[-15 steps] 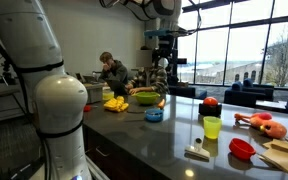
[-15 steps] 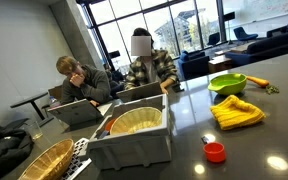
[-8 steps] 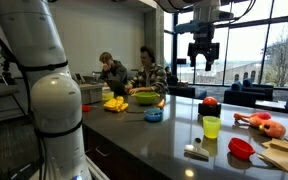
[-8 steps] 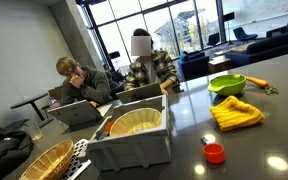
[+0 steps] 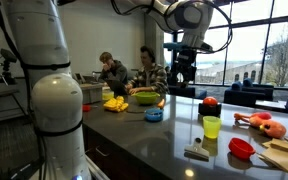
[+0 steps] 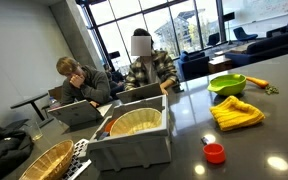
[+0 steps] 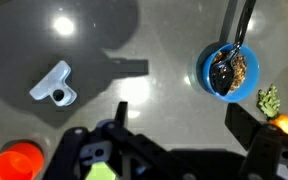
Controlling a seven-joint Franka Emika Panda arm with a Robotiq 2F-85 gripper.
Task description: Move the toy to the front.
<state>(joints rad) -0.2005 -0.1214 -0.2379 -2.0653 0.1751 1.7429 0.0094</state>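
The toy (image 5: 261, 123), an orange-and-pink plush, lies on the dark counter at the far right, past the yellow-green cup (image 5: 212, 127). It is not in the wrist view. My gripper (image 5: 181, 82) hangs high above the counter's middle, well to the left of the toy. In the wrist view the gripper (image 7: 184, 125) is open and empty, with bare counter between its fingers.
A red bowl (image 5: 242, 148), a red ball (image 5: 210, 101), a blue bowl with a spoon (image 7: 230, 70), a white tool (image 7: 54, 85) and a brown paper bag are on the counter. A green bowl (image 6: 227, 83), a yellow cloth (image 6: 236, 112) and a grey bin (image 6: 134, 130) stand further along. Two people sit behind.
The arm moved sideways and lower over the counter's middle. The objects on the counter have not moved.
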